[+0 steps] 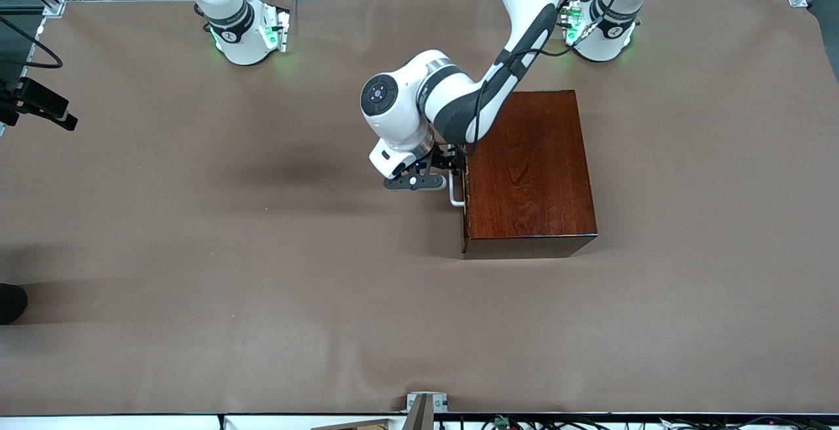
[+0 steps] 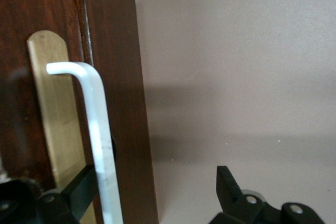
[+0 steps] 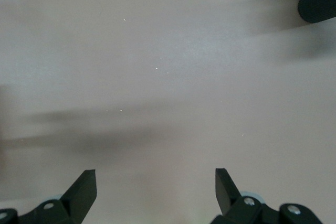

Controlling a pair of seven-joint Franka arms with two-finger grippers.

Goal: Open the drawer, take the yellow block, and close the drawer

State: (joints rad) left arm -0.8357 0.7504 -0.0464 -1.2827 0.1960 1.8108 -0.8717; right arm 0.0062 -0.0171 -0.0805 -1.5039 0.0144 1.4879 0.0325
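Observation:
The mahogany box stands on the table near the left arm's base. The drawer's dark front faces the right arm's end of the table and sits flush with the box. Its white bar handle also shows in the left wrist view on a brass plate. My left gripper is open at the handle: the bar lies between the fingers, close against one finger. My right gripper is open and empty over bare cloth; it shows at the left edge of the front view. The yellow block is hidden.
Brown cloth covers the whole table. The black device at the left edge of the front view is my right gripper, held above the table. A dark rounded thing shows at the edge of the right wrist view.

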